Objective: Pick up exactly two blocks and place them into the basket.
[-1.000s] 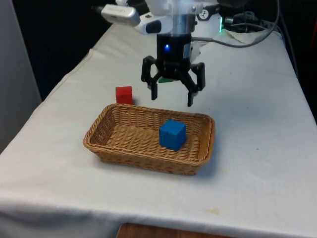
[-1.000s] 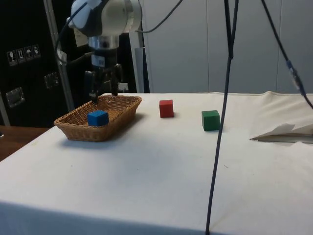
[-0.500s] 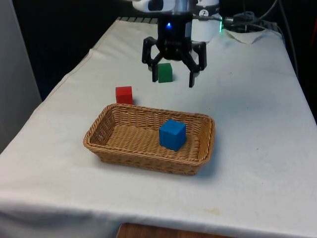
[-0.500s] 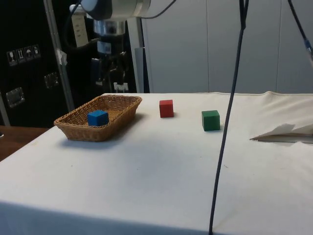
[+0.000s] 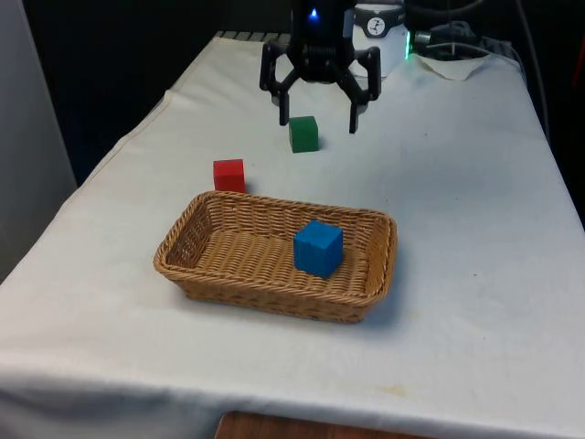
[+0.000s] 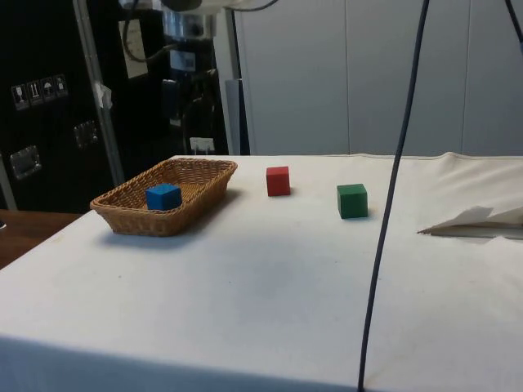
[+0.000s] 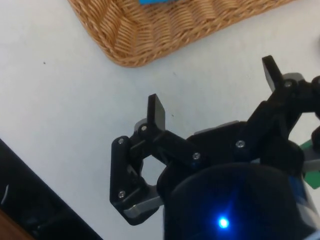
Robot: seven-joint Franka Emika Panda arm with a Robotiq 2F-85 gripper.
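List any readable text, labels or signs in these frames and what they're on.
None can be read.
Small white pictogram stickers on the dark cabinet in the side view: handling-type symbols, too small to make out.
White paper sheet on the cabinet: print illegible.
Blocks and basket: unmarked.
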